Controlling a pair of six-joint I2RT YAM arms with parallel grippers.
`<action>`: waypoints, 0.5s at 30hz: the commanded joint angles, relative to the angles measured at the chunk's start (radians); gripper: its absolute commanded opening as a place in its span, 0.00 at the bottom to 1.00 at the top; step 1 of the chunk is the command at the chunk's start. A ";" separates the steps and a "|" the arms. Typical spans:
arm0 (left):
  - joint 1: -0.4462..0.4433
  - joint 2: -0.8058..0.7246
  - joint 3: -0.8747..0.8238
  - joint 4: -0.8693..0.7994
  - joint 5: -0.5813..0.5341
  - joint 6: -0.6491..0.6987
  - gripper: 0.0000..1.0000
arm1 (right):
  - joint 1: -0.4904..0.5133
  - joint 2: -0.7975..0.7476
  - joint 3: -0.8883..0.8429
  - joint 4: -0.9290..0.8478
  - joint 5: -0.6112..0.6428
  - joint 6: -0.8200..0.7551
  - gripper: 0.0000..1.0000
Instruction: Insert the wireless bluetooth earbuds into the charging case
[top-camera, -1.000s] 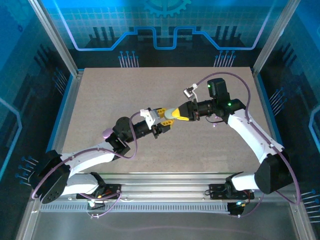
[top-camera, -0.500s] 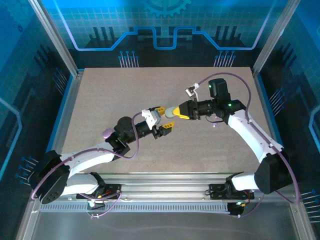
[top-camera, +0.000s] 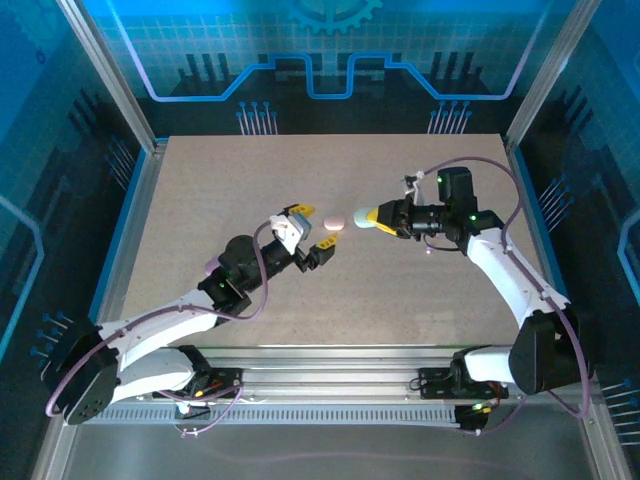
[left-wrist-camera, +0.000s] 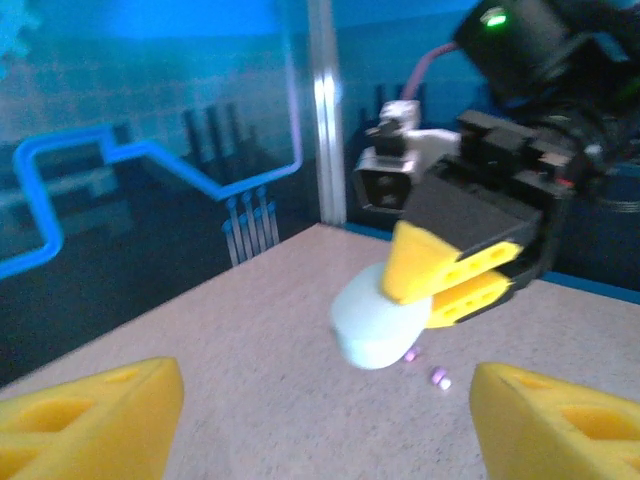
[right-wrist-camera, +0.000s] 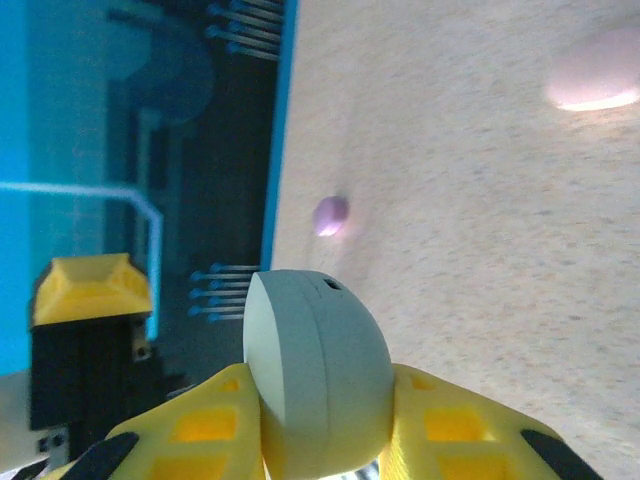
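Lying on the speckled table (left-wrist-camera: 250, 330) near the right gripper (left-wrist-camera: 410, 292), which clamped a pale rounded plastic case (left-wrist-camera: 372, 328), the tiny pinkish earbuds (left-wrist-camera: 440, 378) looked light, slippery, best nipped crosswise by the wide-spread left gripper (top-camera: 313, 228).

Left arm (top-camera: 170, 325): base near left, reaching across the worktop (top-camera: 200, 200) toward centre.
Left gripper (top-camera: 314, 228): fingers (left-wrist-camera: 95, 420) spread wide apart.
Right arm (top-camera: 510, 275): base near right, elbow bent, forearm pointing left.
Right gripper (top-camera: 370, 217): fingers (right-wrist-camera: 450, 430) clamped on the pale charging case (right-wrist-camera: 315, 375), held above the worktop.
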 joint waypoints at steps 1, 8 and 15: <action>0.013 -0.028 0.060 -0.173 -0.201 -0.120 0.80 | -0.015 0.033 -0.015 -0.049 0.148 -0.005 0.10; 0.126 -0.017 0.192 -0.533 -0.147 -0.339 0.82 | -0.016 0.200 -0.036 0.012 0.211 -0.004 0.10; 0.164 -0.012 0.205 -0.600 -0.081 -0.374 0.82 | 0.004 0.425 -0.002 0.165 0.228 0.056 0.09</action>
